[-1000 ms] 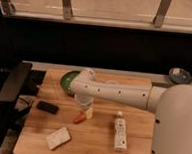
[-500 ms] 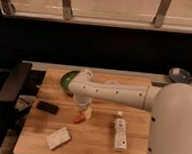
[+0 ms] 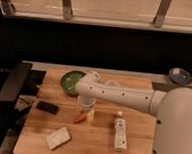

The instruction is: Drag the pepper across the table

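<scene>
The small orange-red pepper (image 3: pixel 79 118) lies on the light wooden table (image 3: pixel 99 147), near its middle. My gripper (image 3: pixel 87 114) hangs from the white arm, reaching down from the right. It sits right at the pepper's right end, touching or nearly touching it. The arm's wrist hides the gripper's upper part.
A green bowl (image 3: pixel 69 81) stands at the table's back, just behind the arm. A white bottle (image 3: pixel 119 132) lies to the right of the pepper. A black flat object (image 3: pixel 47 107) lies to the left, and a pale sponge-like block (image 3: pixel 58 137) at the front left. A black chair (image 3: pixel 11 82) stands left of the table.
The gripper has moved slightly down. The other objects have not moved.
</scene>
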Robot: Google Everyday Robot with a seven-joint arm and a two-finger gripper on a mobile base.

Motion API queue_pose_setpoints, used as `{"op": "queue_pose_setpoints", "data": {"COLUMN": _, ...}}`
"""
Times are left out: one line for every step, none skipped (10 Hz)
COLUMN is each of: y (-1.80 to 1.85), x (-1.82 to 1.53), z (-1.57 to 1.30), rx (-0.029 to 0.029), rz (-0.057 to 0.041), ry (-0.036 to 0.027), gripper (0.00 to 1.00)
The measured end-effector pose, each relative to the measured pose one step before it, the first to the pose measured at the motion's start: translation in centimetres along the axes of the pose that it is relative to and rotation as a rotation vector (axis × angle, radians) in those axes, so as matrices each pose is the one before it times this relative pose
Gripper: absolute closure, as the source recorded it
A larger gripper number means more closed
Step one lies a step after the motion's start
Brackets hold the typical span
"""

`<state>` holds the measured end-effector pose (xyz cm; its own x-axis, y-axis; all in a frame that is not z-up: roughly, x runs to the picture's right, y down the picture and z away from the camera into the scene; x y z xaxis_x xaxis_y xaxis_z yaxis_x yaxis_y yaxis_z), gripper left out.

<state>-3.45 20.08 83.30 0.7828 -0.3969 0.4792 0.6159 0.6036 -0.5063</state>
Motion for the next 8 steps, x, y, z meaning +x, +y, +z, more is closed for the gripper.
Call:
{"op": "queue_pose_setpoints", "data": {"y": 0.169, "x": 0.277, "z": 0.250, "rx": -0.00121, "rz": 0.00599, "ry": 0.00146, "gripper": 0.35}}
{"op": "queue_pose_setpoints", "data": {"y": -0.307, "x": -0.254, "z": -0.023, "rx": 0.00169, "rz": -0.01069, "ry": 0.01541, "gripper": 0.36}}
{"op": "queue_pose_setpoints", "data": {"y": -0.364, "x": -0.266, "z": 0.034, "rx": 0.00340, "rz": -0.00541, "ry": 0.00499, "gripper": 0.39}}
{"op": "queue_pose_setpoints", "data": {"y": -0.008, "x": 0.021, "z": 0.189, "rx": -0.00007, "rz": 0.00069, "ry": 0.00046, "gripper": 0.41}}
{"op": "queue_pose_setpoints", "data": {"y": 0.119, "x": 0.095, "z": 0.317, "rx": -0.00535, "rz": 0.00459, "ry": -0.00019, "gripper": 0.41}}
{"op": "queue_pose_setpoints", "data": {"y": -0.032, "x": 0.041, "z": 0.169, "rx": -0.00061, "rz": -0.00174, "ry": 0.00348, "gripper": 0.41}}
{"op": "queue_pose_setpoints", "data": {"y": -0.132, "x": -0.051, "z": 0.104, "rx": 0.00226, "rz": 0.00005, "ry": 0.00284, "gripper": 0.41}}
{"op": "queue_pose_setpoints", "data": {"y": -0.087, "x": -0.006, "z": 0.087, "rx": -0.00009, "rz": 0.00055, "ry": 0.00130, "gripper": 0.41}}
